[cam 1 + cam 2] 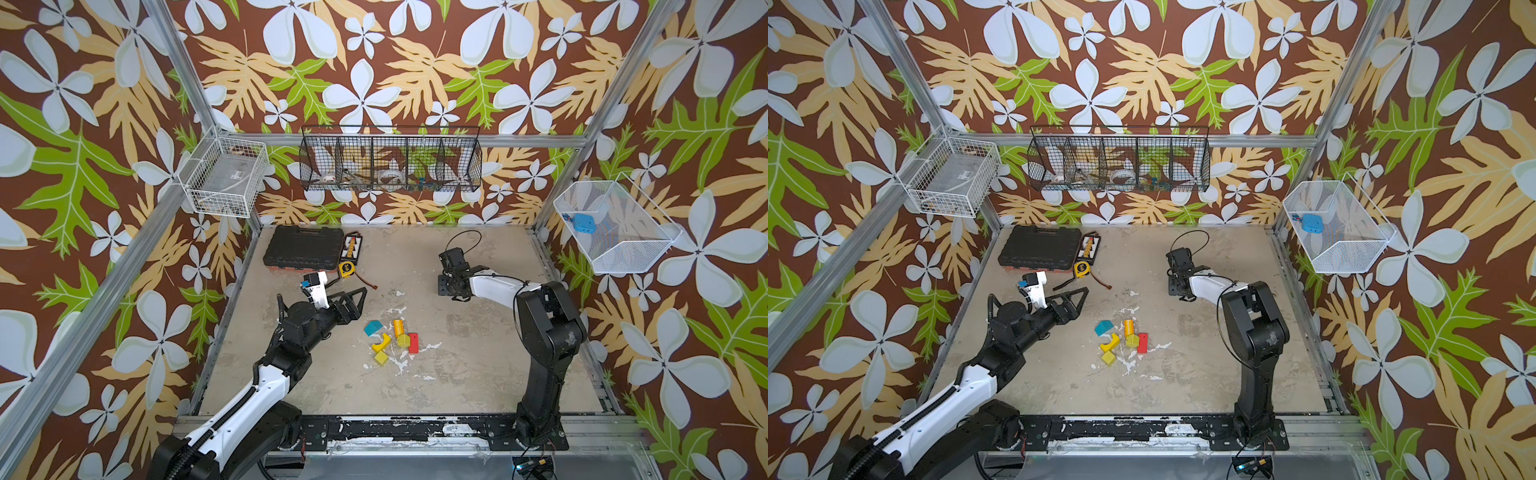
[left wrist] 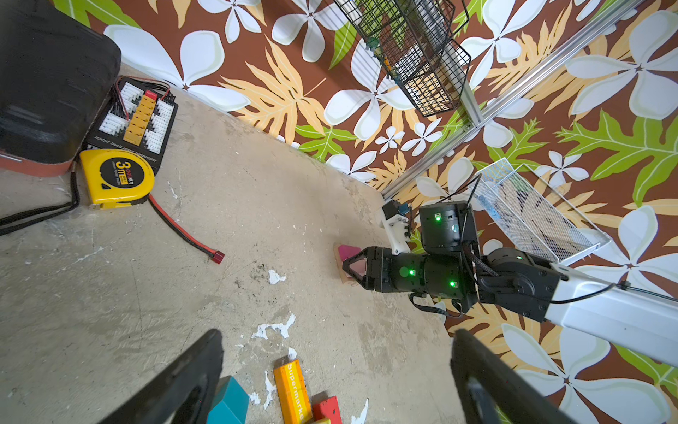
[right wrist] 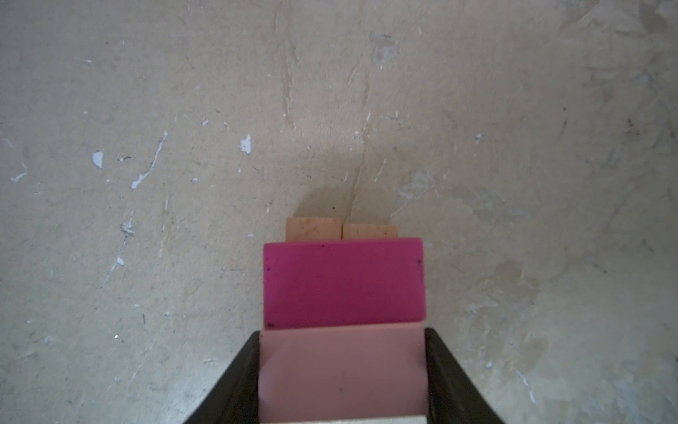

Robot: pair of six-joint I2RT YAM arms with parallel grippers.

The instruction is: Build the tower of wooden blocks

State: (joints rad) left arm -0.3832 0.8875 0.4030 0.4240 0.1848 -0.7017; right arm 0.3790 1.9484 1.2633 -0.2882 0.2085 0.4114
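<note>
1. The right gripper point(image 3: 342, 341) is closed onto a pale pink rectangular wood block point(image 3: 343, 374), with one black finger pressed against each of its side faces.
2. The pale pink block sits edge to edge with a magenta rectangular wood block point(image 3: 343, 282). The magenta block lies across two plain tan wood planks point(image 3: 313, 229) set side by side on the table. Whether the pink block also rests on the planks is hidden.
3. This small stack stands well apart from the black plastic tool case point(image 1: 301, 249), across the scuffed beige table point(image 1: 478, 353) on the right arm's side.
4. The left gripper point(image 1: 360, 303) hovers with its fingers spread wide and nothing between them. It is nearer the case than the stack is.
5. The loose wood blocks lie clustered farther from the case than the left gripper, toward the table's front edge:
   - a teal block point(image 1: 372, 328)
   - an orange bar with printed lettering point(image 1: 398, 327)
   - a yellow arch point(image 1: 382, 343)
   - a yellow-green block point(image 1: 403, 340)
   - a red bar point(image 1: 412, 343)
   - a yellow cube point(image 1: 380, 357)
6. A yellow tape measure point(image 1: 345, 269) lies just beside the case's corner.
</note>
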